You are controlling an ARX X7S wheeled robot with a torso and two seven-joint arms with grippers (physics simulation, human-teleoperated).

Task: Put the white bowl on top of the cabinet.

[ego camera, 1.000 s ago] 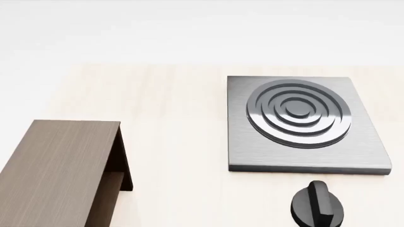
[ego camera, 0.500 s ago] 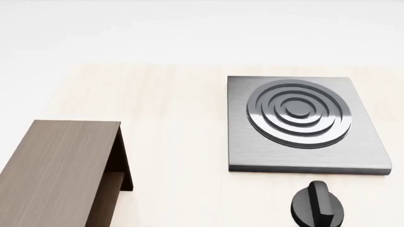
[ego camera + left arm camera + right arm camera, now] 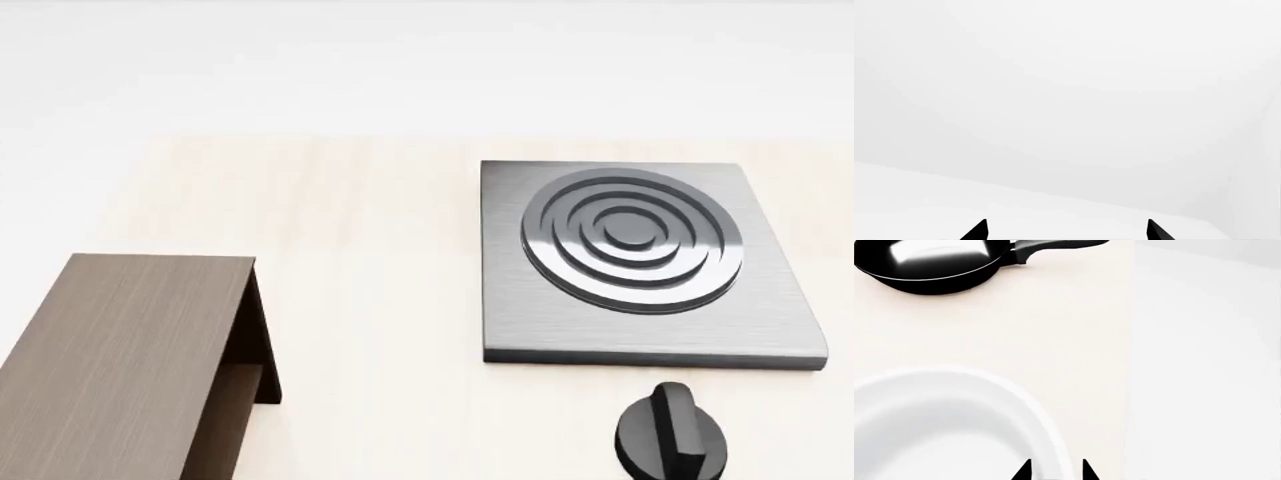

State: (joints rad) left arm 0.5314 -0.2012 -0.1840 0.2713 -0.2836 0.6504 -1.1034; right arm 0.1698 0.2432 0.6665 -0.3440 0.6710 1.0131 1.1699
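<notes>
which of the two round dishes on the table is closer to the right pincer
The white bowl. Its rim runs between the right pincer tips, while the black frying pan sits apart, farther across the table.

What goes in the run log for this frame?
right gripper: straddling white bowl rim, grasp unclear | left gripper: open, empty | cabinet top: bare

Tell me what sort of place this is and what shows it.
Probably a simulated kitchen counter. A grey stove plate with ringed burner and a black knob sit on a pale wooden table beside a brown cabinet. The right wrist view shows a black frying pan and a white bowl.
</notes>
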